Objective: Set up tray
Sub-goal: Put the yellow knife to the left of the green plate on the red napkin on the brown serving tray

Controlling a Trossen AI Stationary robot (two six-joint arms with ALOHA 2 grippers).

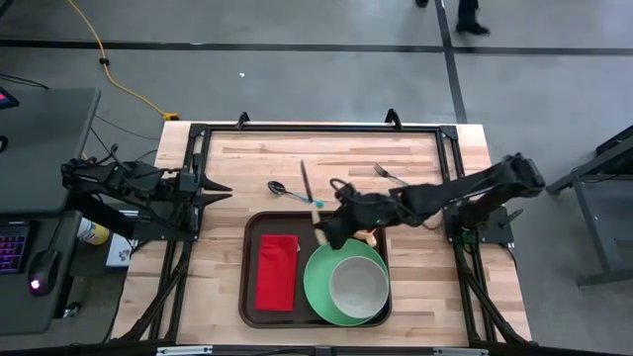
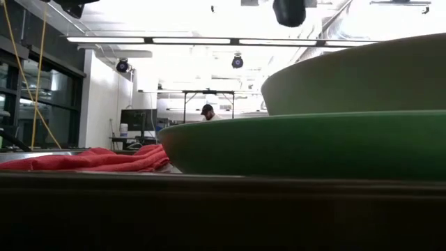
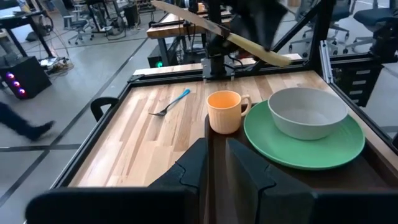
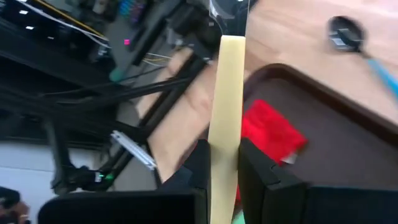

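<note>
The big dark brown plastic tray (image 1: 252,297) with rounded corners sits at the near edge of the wooden table (image 1: 415,158), its long side running left to right. On it lie a soft red cloth napkin (image 1: 277,272), a smooth round green plate (image 1: 321,282) under a pale bowl (image 1: 358,285), and an orange cup (image 3: 225,111). Above the tray's far rim, the right gripper (image 1: 324,235) pinches a knife with a cream handle (image 4: 225,112), pointing away. The left gripper (image 1: 220,188) waits off to the left, its fingers (image 3: 245,165) only a little apart, holding nothing.

We note the tray (image 1: 251,297) at the table's (image 1: 435,297) near edge, with a napkin (image 1: 276,271) in its left half and a plate (image 1: 318,287) on its right. A bowl (image 1: 358,286) sits on the plate, a cup (image 3: 226,111) just behind it. A spoon (image 1: 288,191) and fork (image 1: 390,175) lie on the table behind the tray.
</note>
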